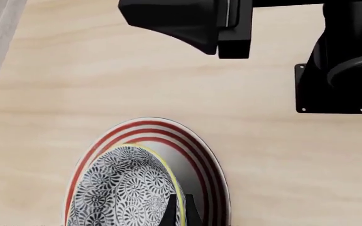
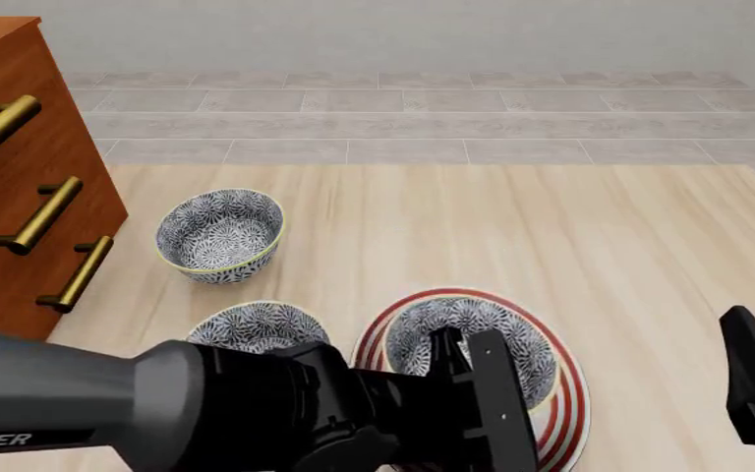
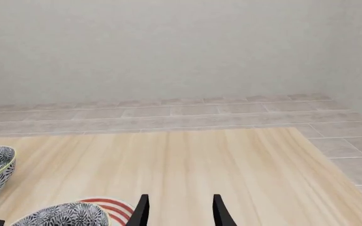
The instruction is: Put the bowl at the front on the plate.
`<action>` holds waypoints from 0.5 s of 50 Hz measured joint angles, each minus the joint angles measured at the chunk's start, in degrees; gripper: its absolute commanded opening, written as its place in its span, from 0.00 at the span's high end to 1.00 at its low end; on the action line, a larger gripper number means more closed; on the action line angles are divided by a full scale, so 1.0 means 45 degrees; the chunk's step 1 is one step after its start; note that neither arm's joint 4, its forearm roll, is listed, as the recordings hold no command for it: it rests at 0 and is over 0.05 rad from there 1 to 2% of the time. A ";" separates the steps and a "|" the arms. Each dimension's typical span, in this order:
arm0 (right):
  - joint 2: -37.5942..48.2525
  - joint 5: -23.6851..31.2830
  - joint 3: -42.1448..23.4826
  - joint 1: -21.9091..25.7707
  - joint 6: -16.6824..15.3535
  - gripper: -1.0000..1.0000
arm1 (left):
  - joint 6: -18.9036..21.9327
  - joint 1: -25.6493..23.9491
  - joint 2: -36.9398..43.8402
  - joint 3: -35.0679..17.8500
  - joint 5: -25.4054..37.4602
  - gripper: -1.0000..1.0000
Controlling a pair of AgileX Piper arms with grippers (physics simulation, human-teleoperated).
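Left wrist view: the bowl (image 1: pixel 126 188) is sitting on the plate (image 1: pixel 203 162), left fingers (image 1: pixel 179 212) gripping its rim. Front view: you are placing; release next. Right wrist view: right fingers (image 3: pixel 220 214) are hanging open.

The front view looked forward and down from behind the arms, over the whole worktop (image 2: pixel 509 226). The left wrist view faced steeply down, close above the plate (image 1: pixel 209 160). The right wrist view sat low, facing level towards the far wall (image 3: pixel 181 47). All three views shared the plate and its bowl (image 2: pixel 476 339).
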 measured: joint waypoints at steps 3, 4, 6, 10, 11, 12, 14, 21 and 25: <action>0.0003 -0.0001 -0.0003 -0.0001 -0.0002 0.00 | -0.0016 0.0005 -0.0018 0.0011 0.0015 1.00; 0.0004 -0.0003 -0.0002 -0.0002 -0.0002 0.00 | -0.0018 0.0005 -0.0023 0.0015 0.0018 1.00; 0.0005 -0.0004 -0.0003 -0.0003 -0.0002 0.00 | -0.0026 0.0000 -0.0036 0.0024 0.0032 1.00; 0.0006 -0.0006 -0.0002 -0.0004 -0.0002 0.00 | -0.0024 -0.0025 -0.0060 0.0052 0.0049 1.00; 0.0006 -0.0008 0.0000 -0.0003 -0.0003 0.00 | -0.0020 -0.0033 -0.0064 0.0061 0.0052 1.00; 0.0007 -0.0009 0.0001 -0.0002 -0.0003 0.00 | -0.0018 -0.0042 -0.0068 0.0067 0.0056 1.00; 0.0008 -0.0011 0.0002 -0.0001 -0.0003 0.00 | -0.0015 -0.0072 -0.0073 0.0076 0.0068 1.00; 0.0007 -0.0009 -0.0001 -0.0004 0.0001 0.00 | -0.0012 -0.0146 -0.0061 0.0083 0.0095 1.00; 0.0003 -0.0007 -0.0001 -0.0008 0.0009 0.00 | -0.0027 -0.0180 -0.0051 0.0071 0.0123 1.00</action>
